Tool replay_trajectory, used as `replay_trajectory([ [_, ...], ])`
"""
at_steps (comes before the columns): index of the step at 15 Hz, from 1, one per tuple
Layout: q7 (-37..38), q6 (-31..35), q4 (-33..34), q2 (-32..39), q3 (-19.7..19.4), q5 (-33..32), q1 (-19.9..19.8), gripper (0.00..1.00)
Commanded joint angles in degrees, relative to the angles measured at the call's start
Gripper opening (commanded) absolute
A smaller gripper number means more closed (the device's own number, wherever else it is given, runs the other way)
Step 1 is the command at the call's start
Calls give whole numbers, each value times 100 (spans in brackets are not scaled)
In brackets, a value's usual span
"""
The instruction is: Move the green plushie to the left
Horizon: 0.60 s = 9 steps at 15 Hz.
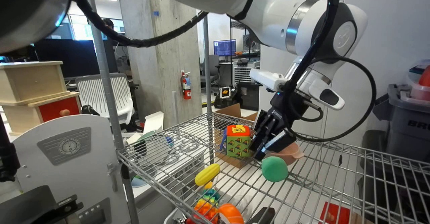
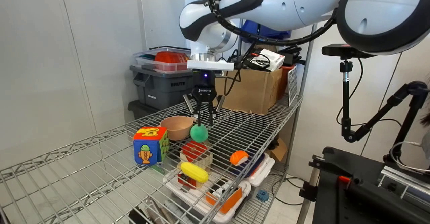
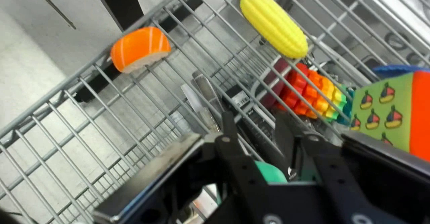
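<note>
A white chair (image 1: 91,91) stands near a concrete pillar (image 1: 174,66), apparently with windows (image 1: 80,25) behind.

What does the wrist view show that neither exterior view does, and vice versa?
Wrist view only: what looks like a barcoded white label. Exterior views only: the pink bowl and white arm, in both. Shared: the green plushie, mostly hidden by the hand in the wrist view; the yellow corn; the cube; the orange sushi piece.
</note>
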Motion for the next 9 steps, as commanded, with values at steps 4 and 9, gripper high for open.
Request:
replay_trajectory([
  [4, -481, -729, -41, -337, -51, 13, -27, 92],
  [9, -400, -534, -64, -290, -73, 39, -2, 92],
])
